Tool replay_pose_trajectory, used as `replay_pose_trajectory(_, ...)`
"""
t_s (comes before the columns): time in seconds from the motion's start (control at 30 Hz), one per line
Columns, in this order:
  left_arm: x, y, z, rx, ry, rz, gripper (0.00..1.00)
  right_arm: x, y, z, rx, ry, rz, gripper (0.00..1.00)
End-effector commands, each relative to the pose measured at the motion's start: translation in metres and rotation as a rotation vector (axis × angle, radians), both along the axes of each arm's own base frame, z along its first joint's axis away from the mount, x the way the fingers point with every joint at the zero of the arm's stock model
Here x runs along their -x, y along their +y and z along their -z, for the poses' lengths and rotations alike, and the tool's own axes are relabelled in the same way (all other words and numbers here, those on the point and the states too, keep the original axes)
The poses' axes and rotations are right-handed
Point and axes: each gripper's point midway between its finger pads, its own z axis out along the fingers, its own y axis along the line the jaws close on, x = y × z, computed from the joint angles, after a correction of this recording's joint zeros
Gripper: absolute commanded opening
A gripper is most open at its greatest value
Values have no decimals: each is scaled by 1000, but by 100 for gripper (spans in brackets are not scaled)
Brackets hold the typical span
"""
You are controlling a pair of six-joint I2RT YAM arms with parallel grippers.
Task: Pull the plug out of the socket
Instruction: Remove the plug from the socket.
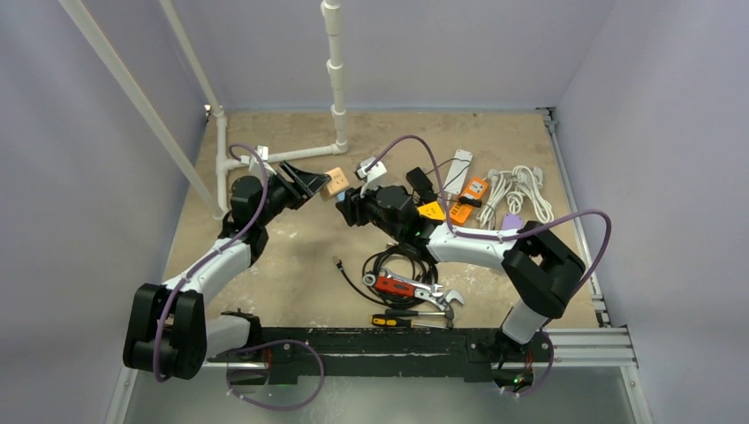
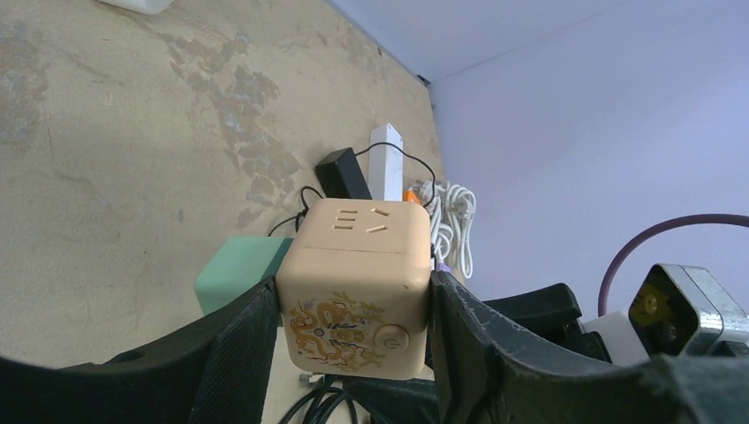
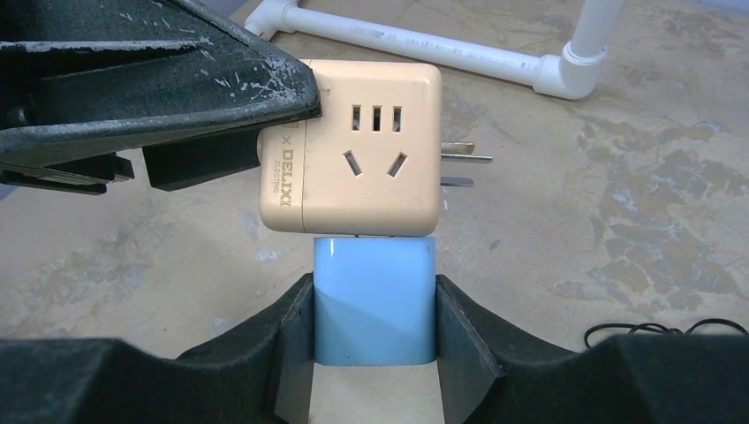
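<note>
A beige cube socket [image 1: 334, 183] with a dragon print hangs above the table between the two arms. My left gripper [image 2: 353, 305] is shut on the socket [image 2: 358, 283], one finger [image 2: 252, 331] on each side. A light blue plug [image 3: 375, 296] sits flush against one face of the socket [image 3: 353, 150], and my right gripper [image 3: 375, 322] is shut on it from both sides. In the left wrist view the plug [image 2: 237, 272] shows as a pale green block behind the socket. Metal prongs [image 3: 464, 163] stick out of another face of the socket.
A white pipe frame [image 1: 336, 79] stands at the back. Right of the arms lie a white power strip with coiled cord [image 1: 517, 190], orange tools [image 1: 468, 201] and a black adapter [image 1: 415, 179]. A red wrench [image 1: 411, 289], a screwdriver [image 1: 397, 320] and black cable [image 1: 397, 261] lie near the front.
</note>
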Motion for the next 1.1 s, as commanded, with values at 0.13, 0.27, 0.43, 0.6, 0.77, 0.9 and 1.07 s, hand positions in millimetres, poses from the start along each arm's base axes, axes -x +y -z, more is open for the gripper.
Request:
replay_pose_trajectory(0.13, -18, 22, -30, -17, -115, -110, 0, -11, 2, -41, -160, 56, 115, 0)
replay_pose_trajectory(0.27, -17, 21, -30, -14, -115, -107, 0, -18, 7, -34, -178, 138, 164, 0)
replay_pose_trajectory(0.43, -17, 21, -31, -12, -118, -109, 0, -18, 16, -27, -178, 173, 147, 0)
replay_pose_trajectory(0.6, -18, 21, -32, -14, -121, -104, 0, -13, 14, -44, -169, 70, 84, 0)
replay_pose_trajectory(0.77, -19, 24, -34, -16, -123, -105, 0, 9, 18, -59, -110, -80, -70, 0)
replay_pose_trajectory(0.9, -20, 25, -34, -15, -122, -107, 0, 18, 17, -61, -69, -130, -104, 0)
replay_pose_trajectory(1.07, -20, 26, -32, -14, -118, -111, 0, 13, 13, -65, -87, -116, -59, 0)
